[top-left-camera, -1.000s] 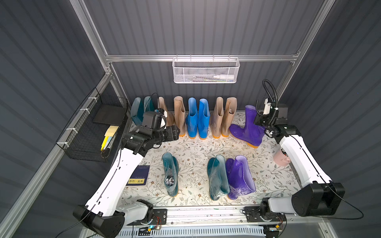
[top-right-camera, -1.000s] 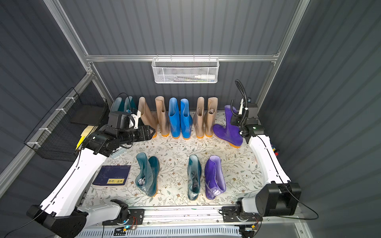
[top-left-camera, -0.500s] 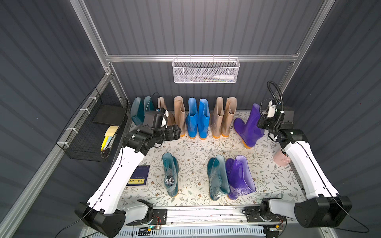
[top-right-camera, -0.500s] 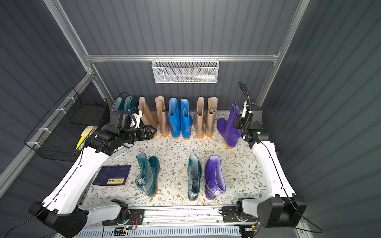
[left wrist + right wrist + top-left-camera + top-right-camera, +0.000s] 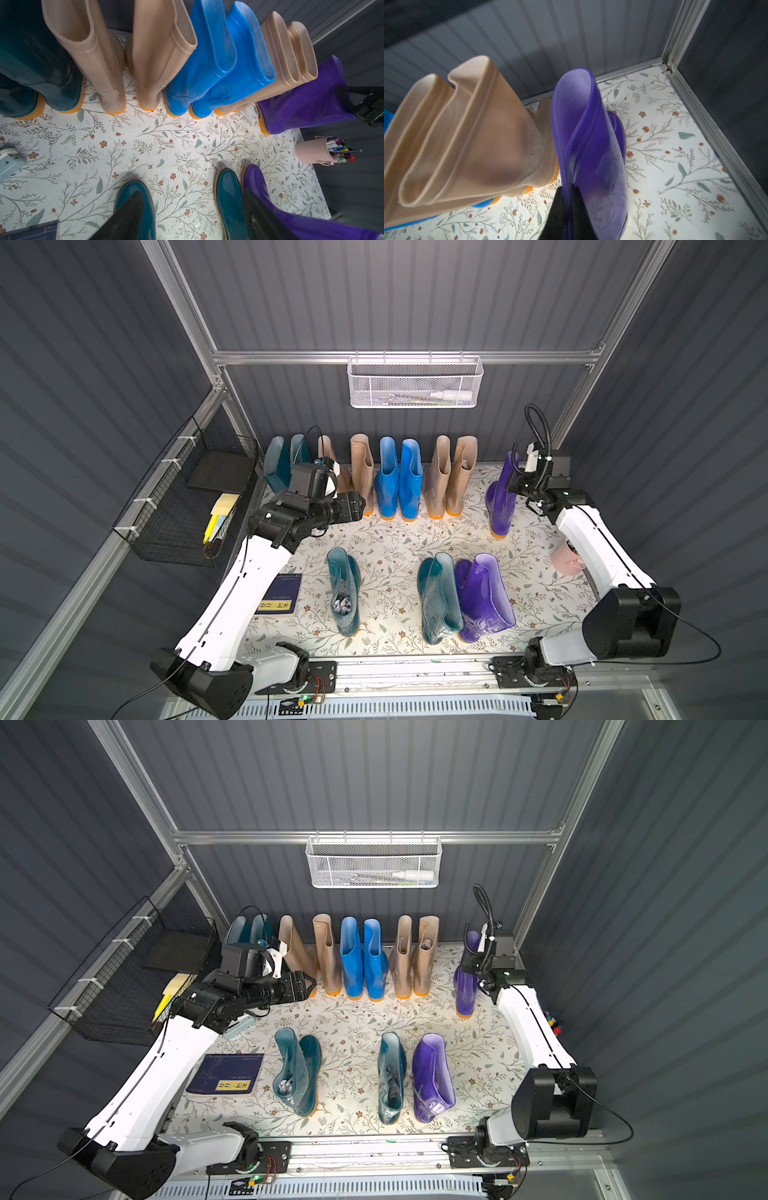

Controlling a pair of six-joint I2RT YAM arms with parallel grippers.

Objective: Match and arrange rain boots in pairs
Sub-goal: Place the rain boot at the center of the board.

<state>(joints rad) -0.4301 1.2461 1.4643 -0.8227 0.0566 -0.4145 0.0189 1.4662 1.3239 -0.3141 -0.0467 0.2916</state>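
Note:
Along the back wall stand a dark teal pair [image 5: 282,464], a beige pair [image 5: 361,472], a bright blue pair [image 5: 397,477] and another beige pair [image 5: 451,477] of rain boots. To their right, a purple boot [image 5: 500,497] [image 5: 591,145] stands upright. My right gripper [image 5: 517,481] [image 5: 569,207] is shut on its shaft rim, one finger inside and one outside. Nearer the front stand a teal boot [image 5: 345,597], a second teal boot [image 5: 438,597] and a purple boot [image 5: 482,597] touching it. My left gripper [image 5: 361,506] [image 5: 193,220] hovers open and empty before the left beige pair.
A pink cup of markers [image 5: 565,560] stands by the right wall, beside my right arm. A dark blue booklet [image 5: 280,593] lies at the front left. A black wire basket [image 5: 195,497] hangs on the left wall, a white mesh basket [image 5: 413,383] on the back wall.
My right gripper has swung the held purple boot from a leftward tilt to upright and turned its toe away from the beige pair. The left arm has barely moved.

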